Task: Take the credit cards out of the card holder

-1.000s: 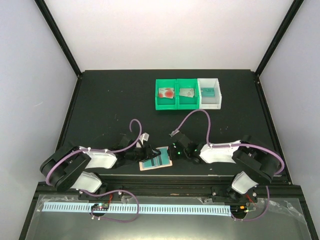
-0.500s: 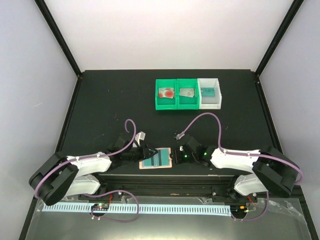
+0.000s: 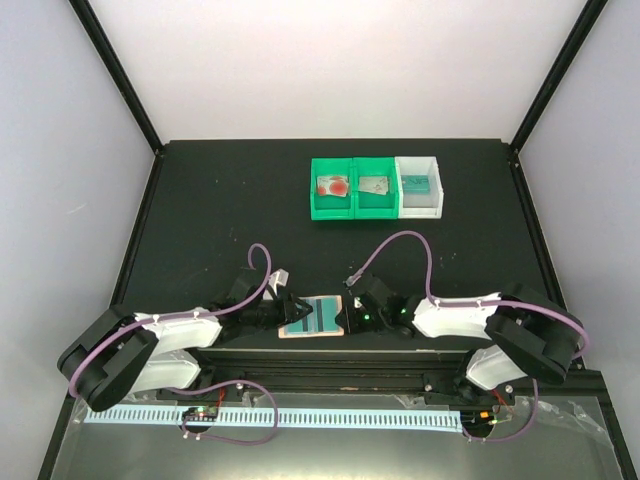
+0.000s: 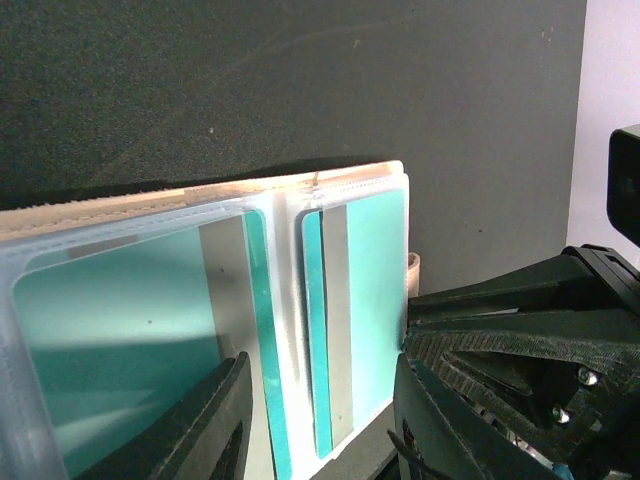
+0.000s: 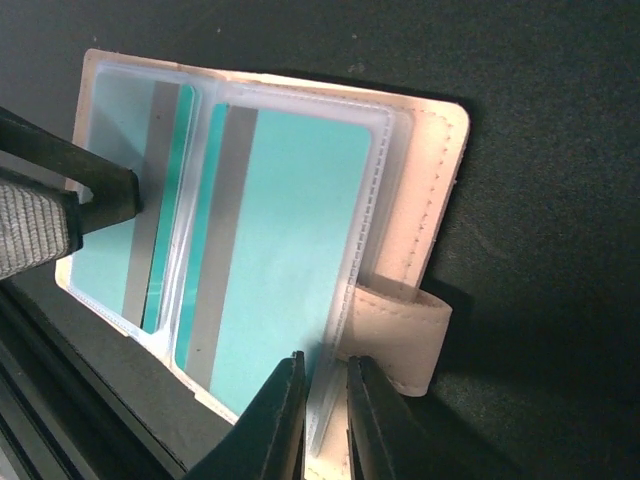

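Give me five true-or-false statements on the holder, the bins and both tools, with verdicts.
1. The card holder lies open. True.
2. Teal cards sit in its pockets. True.
3. All three bins are empty. False: each holds a card, for one the red-blotched card in the left green bin.
4. The left tool is shut. False: its jaws stand wide apart.
5. The right tool pinches the holder's edge beside its tab. True.

We see a black table (image 3: pixel 200 220) carrying the open card holder (image 3: pixel 320 318) flat near its front edge; well apart, toward the back, two green bins (image 3: pixel 333 211) and a white bin (image 3: pixel 418 211) stand in a touching row
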Robot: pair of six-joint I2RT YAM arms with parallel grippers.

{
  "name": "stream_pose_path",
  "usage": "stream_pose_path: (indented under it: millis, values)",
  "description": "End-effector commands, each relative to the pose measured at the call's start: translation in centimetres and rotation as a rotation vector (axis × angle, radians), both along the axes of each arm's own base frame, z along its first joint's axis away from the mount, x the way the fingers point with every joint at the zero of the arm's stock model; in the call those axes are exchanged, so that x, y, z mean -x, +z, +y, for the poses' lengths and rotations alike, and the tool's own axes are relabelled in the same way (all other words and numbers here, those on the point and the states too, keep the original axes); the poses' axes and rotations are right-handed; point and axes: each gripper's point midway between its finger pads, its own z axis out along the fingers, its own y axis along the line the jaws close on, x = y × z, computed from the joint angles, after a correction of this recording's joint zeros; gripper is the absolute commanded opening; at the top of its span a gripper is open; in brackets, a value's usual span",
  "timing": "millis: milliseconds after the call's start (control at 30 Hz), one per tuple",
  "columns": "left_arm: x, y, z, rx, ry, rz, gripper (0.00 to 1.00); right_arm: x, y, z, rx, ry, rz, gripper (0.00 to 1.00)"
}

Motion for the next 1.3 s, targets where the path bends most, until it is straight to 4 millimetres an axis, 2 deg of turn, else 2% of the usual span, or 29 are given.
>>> stream_pose_path:
  millis: [0, 333, 433, 700, 800, 933, 1000, 1100, 1200, 1267]
  values:
    - [0.1, 0.1, -0.1, 0.008, -0.006, -0.012, 0.41, -0.4, -0.7, -0.7, 0.058, -0.03, -0.006, 0.15]
    - [0.3, 0.0, -1.2, 0.02, -0.02, -0.006, 0.44, 0.5, -2.7, -1.7, 0.169, -0.036, -0.012, 0.1]
    - [0.3, -1.1, -1.3, 0.009, -0.021, 0.019, 0.42, 0.7, -3.3, -1.7, 0.169, -0.032, 0.0, 0.1]
    - [0.1, -1.7, -2.2, 0.024, -0.033, 0.032, 0.37, 0.9, -3.9, -1.6, 0.172, -0.025, 0.01, 0.1]
    - [0.1, -1.7, -2.3, 0.027, -0.033, 0.032, 0.31, 1.0, -4.0, -1.7, 0.171, -0.026, 0.011, 0.09]
    - [0.1, -1.2, -2.2, 0.03, -0.03, 0.021, 0.12, 0.9, -4.0, -1.7, 0.168, -0.03, 0.01, 0.09]
    - [0.0, -1.0, -2.1, 0.025, -0.027, 0.019, 0.08, 0.9, -4.0, -1.7, 0.168, -0.032, 0.009, 0.09]
    - [0.1, -0.7, -1.9, 0.024, -0.023, 0.012, 0.08, 1.0, -4.1, -1.7, 0.167, -0.031, 0.011, 0.09]
    - [0.1, 0.0, -2.1, 0.044, -0.035, -0.006, 0.15, 1.0, -4.4, -1.8, 0.172, -0.032, 0.016, 0.09]
    - [0.1, 0.5, -2.2, 0.058, -0.038, -0.019, 0.15, 1.1, -4.6, -1.9, 0.177, -0.031, 0.018, 0.09]
